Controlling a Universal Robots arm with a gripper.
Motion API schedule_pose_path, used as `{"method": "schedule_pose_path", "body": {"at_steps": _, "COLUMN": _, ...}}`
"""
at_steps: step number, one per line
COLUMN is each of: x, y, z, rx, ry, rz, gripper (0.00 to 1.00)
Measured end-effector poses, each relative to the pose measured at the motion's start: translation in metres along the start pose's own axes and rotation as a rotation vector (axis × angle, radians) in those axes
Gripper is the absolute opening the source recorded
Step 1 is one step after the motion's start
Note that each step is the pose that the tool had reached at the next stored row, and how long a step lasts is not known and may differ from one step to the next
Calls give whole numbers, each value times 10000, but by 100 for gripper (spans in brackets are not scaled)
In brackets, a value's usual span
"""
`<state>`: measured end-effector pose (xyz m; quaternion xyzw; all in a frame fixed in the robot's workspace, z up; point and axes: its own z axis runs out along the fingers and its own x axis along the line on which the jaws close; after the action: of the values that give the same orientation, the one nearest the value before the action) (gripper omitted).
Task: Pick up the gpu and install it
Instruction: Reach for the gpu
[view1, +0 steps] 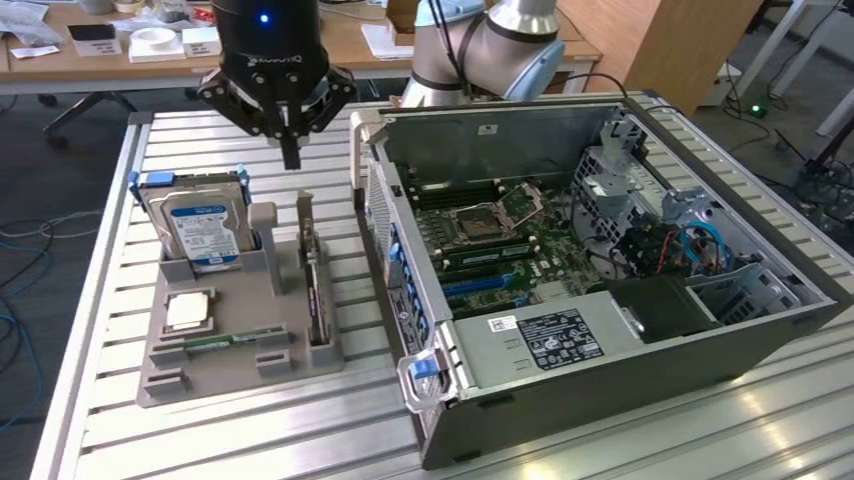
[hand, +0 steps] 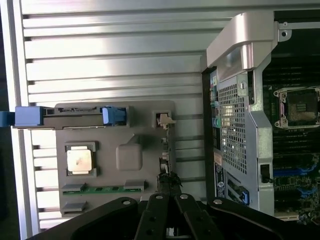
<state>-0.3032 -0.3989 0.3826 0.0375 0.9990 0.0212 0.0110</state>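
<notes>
Just beneath the clenched jaws, the gpu (view1: 316, 285) is standing on edge in a slot of a gray holder (view1: 227, 375), apart from the fingertips. The gripper (view1: 291, 152) is hanging over one end of the card, pinched together and grasping nothing. Beside the jaws, toward the exterior view's left, a hard drive (view1: 200, 228), a processor chip (view1: 187, 310) and a memory stick (view1: 220, 340) are sitting in the same holder. On the jaws' other side, an open computer case (view1: 667, 375) is lying on the slatted table (view1: 200, 445).

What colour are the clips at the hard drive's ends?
Blue. The clips on the hard drive show best in the wrist view.
</notes>
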Motion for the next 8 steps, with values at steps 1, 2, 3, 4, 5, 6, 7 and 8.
{"method": "schedule_pose_path", "body": {"at_steps": 1, "x": 9, "y": -1, "z": 1, "rx": 0, "ry": 1, "rz": 0, "gripper": 11}}
{"method": "schedule_pose_path", "body": {"at_steps": 2, "x": 11, "y": -1, "z": 1, "rx": 0, "ry": 1, "rz": -1, "gripper": 11}}
{"method": "schedule_pose_path", "body": {"at_steps": 3, "x": 11, "y": -1, "z": 1, "rx": 0, "ry": 2, "rz": -2, "gripper": 11}}
{"method": "schedule_pose_path", "body": {"at_steps": 4, "x": 11, "y": -1, "z": 1, "rx": 0, "ry": 2, "rz": -2, "gripper": 11}}
{"method": "schedule_pose_path", "body": {"at_steps": 5, "x": 11, "y": -1, "z": 1, "rx": 0, "ry": 1, "rz": -2, "gripper": 11}}
{"method": "schedule_pose_path", "body": {"at_steps": 6, "x": 12, "y": -1, "z": 1, "rx": 0, "ry": 2, "rz": -1, "gripper": 11}}
{"method": "schedule_pose_path", "body": {"at_steps": 7, "x": 12, "y": -1, "z": 0, "rx": 1, "ry": 3, "rz": -1, "gripper": 11}}
{"method": "schedule_pose_path", "body": {"at_steps": 8, "x": 12, "y": -1, "z": 1, "rx": 1, "ry": 3, "rz": 0, "gripper": 11}}
